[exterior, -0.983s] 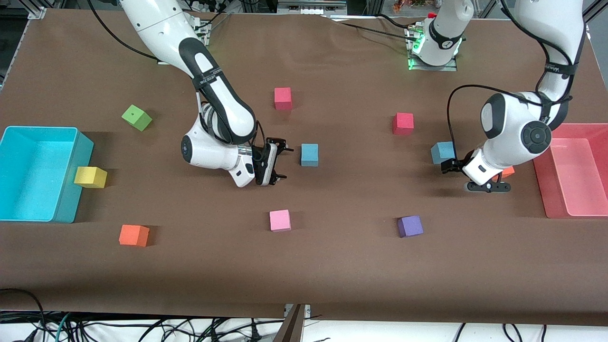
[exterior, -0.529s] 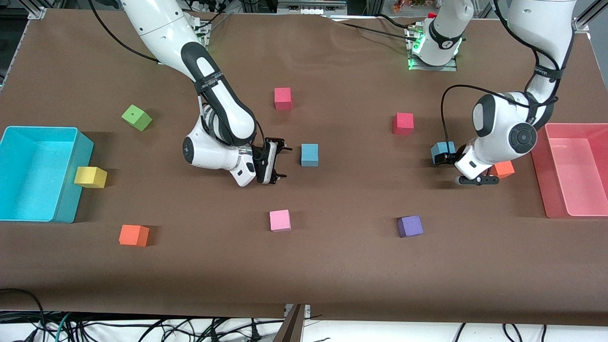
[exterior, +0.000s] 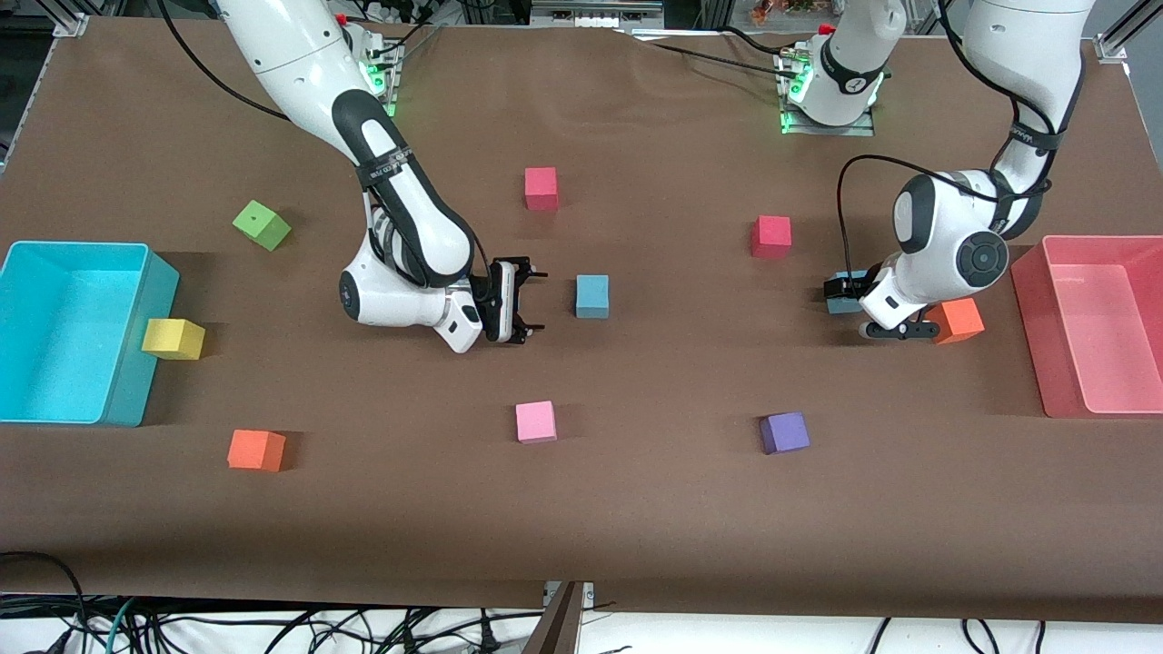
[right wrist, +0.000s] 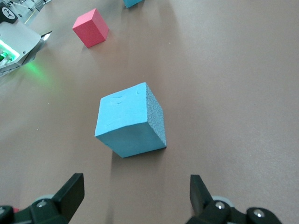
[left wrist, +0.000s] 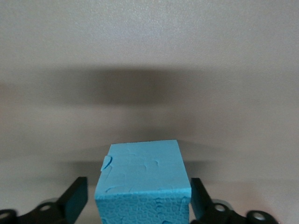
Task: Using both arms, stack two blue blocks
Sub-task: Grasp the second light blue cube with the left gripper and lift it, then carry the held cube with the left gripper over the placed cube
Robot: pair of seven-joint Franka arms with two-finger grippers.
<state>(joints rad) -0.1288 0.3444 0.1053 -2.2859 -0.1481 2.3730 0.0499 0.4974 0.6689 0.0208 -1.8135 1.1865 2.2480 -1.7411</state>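
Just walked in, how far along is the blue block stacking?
Nothing is stacked. The left hand straddles one blue block on the table, fingers beside it. The right hand, open, faces the other blue block. Lifting and stacking remain.

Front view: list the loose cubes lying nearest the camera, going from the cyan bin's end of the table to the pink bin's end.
orange cube → pink cube → purple cube
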